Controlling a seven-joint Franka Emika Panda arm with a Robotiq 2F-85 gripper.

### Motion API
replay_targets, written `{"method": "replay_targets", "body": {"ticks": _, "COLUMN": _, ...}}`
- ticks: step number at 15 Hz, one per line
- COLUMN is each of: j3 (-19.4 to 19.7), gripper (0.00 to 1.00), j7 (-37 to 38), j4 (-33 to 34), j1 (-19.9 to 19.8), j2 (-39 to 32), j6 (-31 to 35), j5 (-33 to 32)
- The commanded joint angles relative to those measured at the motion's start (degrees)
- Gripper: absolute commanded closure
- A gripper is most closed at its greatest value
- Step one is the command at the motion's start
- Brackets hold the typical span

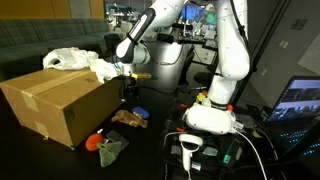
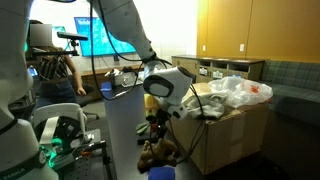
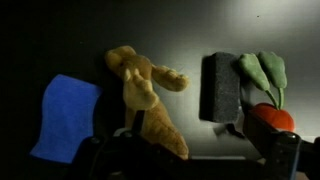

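Dark surface (image 1: 165,128) spreads under the arm in a dim lab, with lit monitors (image 1: 300,100) glowing behind it. Your hand (image 1: 128,95) hangs well above that surface, its fingers (image 3: 283,155) spread wide apart with nothing held between them, and it touches no object.

In the wrist view the tan plush toy (image 3: 148,100) lies at eleven o'clock from the hand. It is the nearest thing to you, stretched lengthwise, and its lower end reaches down into the gap between the fingers. At the toy's nine o'clock a blue cloth (image 3: 65,118) lies flat, just beside it. At the toy's two o'clock a dark grey block (image 3: 222,88) rests near it but apart from it. Green leaves (image 3: 262,72) sit against the block's far side at its two o'clock, and an orange-red ball (image 3: 272,118) sits at the block's four o'clock, right under those leaves.

Farther out, in an exterior view, a cardboard box (image 1: 60,105) stands on the surface at nine o'clock from your hand, close beside it. Crumpled plastic bags (image 1: 72,60) are heaped on top of the box.
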State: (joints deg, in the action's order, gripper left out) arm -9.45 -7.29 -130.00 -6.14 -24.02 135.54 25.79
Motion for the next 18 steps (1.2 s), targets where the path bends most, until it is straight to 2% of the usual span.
{"method": "replay_targets", "body": {"ticks": 1, "j3": -1.3, "gripper": 0.0, "j7": -0.1, "j4": -5.2, "j1": 0.2, "j2": 3.5, "j6": 3.1, "j5": 9.3}}
{"method": "replay_targets", "body": {"ticks": 7, "j3": -0.4, "gripper": 0.0, "j7": 0.9, "j4": -17.1, "j1": 2.2, "j2": 7.5, "j6": 10.7, "j5": 28.0}}
{"method": "replay_targets", "body": {"ticks": 9, "j3": -0.3, "gripper": 0.0, "j7": 0.1, "j4": -19.5, "j1": 3.6, "j2": 7.7, "j6": 12.2, "j5": 30.4}}
{"method": "replay_targets", "body": {"ticks": 13, "j3": -1.5, "gripper": 0.0, "j7": 0.0, "j4": -21.1, "j1": 8.2, "j2": 5.5, "j6": 18.2, "j5": 30.8}}
{"method": "replay_targets", "body": {"ticks": 18, "j3": -7.6, "gripper": 0.0, "j7": -0.1, "j4": -20.8, "j1": 12.9, "j2": 3.0, "j6": 29.4, "j5": 35.7}}
